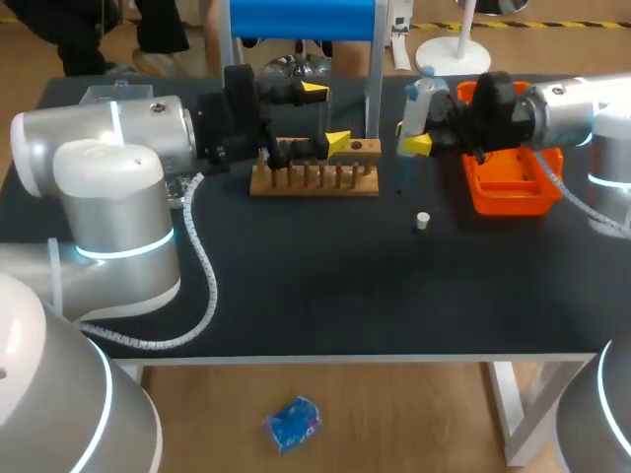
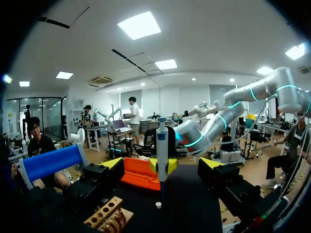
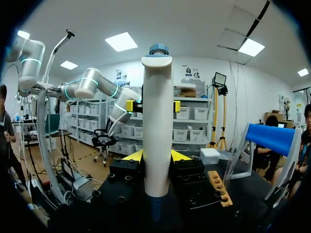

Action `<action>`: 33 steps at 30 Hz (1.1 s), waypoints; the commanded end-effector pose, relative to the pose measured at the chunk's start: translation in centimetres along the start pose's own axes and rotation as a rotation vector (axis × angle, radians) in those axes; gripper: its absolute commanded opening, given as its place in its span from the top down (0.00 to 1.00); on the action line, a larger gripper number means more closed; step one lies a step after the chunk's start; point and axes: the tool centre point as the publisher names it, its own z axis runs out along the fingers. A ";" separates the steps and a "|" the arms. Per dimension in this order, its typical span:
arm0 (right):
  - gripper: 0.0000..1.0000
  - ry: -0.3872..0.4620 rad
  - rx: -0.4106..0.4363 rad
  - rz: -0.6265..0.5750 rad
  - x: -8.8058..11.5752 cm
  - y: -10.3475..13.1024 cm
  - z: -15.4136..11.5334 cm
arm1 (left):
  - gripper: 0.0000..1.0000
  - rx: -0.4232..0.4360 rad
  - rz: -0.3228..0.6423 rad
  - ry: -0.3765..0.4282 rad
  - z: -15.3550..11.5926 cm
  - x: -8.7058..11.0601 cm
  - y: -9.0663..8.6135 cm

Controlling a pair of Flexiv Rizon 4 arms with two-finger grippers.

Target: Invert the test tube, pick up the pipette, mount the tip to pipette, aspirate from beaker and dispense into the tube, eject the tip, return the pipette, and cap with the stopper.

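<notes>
My right gripper is shut on the white pipette, which stands upright with its blue tip end hanging over the table right of the wooden rack. Seen from the right wrist, the pipette fills the gap between the yellow fingertips. My left gripper hovers wide open high above the rack, holding nothing. From the left wrist, the pipette stands ahead of my left gripper. The small white stopper lies on the mat in front of the pipette. I cannot make out the test tube clearly.
An orange bin sits at the right, under my right arm. A blue-topped stand rises behind the rack, with glassware next to it. A clear box stands at the far left.
</notes>
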 end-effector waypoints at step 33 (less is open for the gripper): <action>1.00 0.099 0.014 -0.004 1.5 -2.0 10.7 | 0.00 0.022 -0.013 0.076 -1.2 -0.6 3.4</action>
